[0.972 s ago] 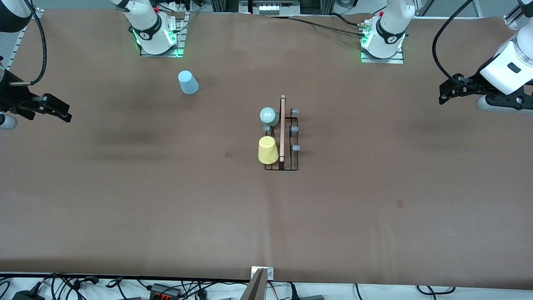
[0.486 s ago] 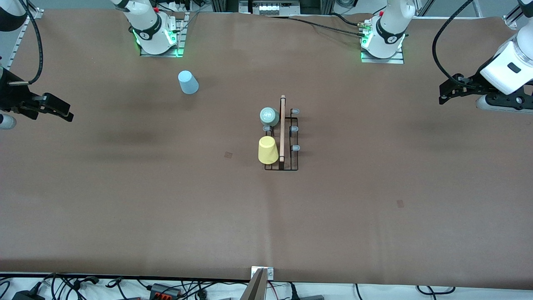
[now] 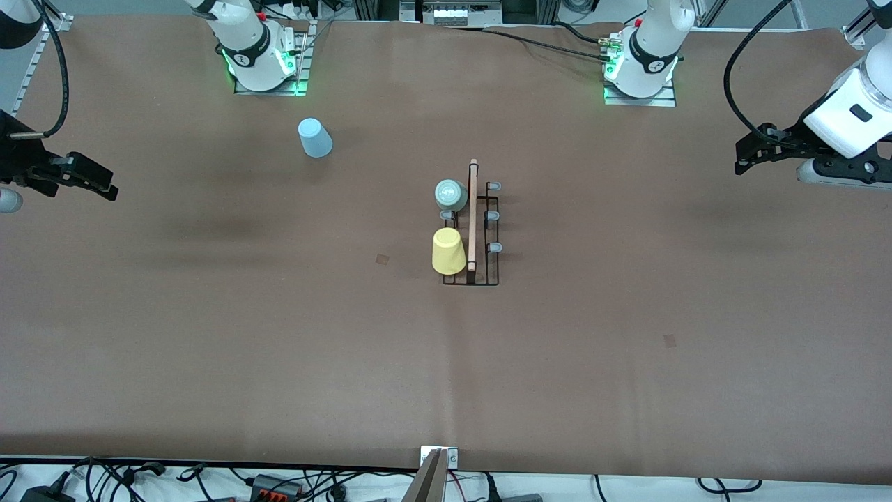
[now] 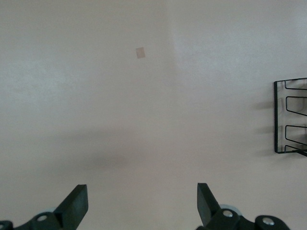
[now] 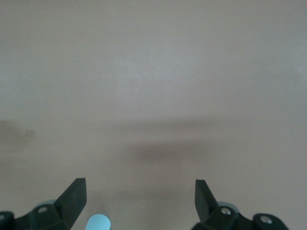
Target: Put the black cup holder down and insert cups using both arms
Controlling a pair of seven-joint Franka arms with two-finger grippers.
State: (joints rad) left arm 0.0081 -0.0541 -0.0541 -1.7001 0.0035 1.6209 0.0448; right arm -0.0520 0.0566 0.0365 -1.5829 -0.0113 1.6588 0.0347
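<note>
The black cup holder (image 3: 474, 233) stands at the table's middle, its wooden rod along the top. A mint green cup (image 3: 450, 194) and a yellow cup (image 3: 448, 251) sit on pegs on its side toward the right arm's end. Three grey-tipped pegs on the side toward the left arm's end are bare. A light blue cup (image 3: 315, 138) stands on the table near the right arm's base and shows in the right wrist view (image 5: 98, 223). My right gripper (image 3: 108, 189) (image 5: 139, 199) is open and empty over the table's edge. My left gripper (image 3: 740, 166) (image 4: 142, 203) is open and empty; the holder's end (image 4: 290, 117) shows there.
The brown table (image 3: 279, 335) holds small dark patch marks (image 3: 382, 259) (image 3: 670, 340). The arm bases (image 3: 261, 59) (image 3: 641, 66) stand along the farther edge. Cables lie off the nearer edge.
My right gripper has shifted a little toward the robots' side of the table. The left gripper, the holder and the cups have not moved.
</note>
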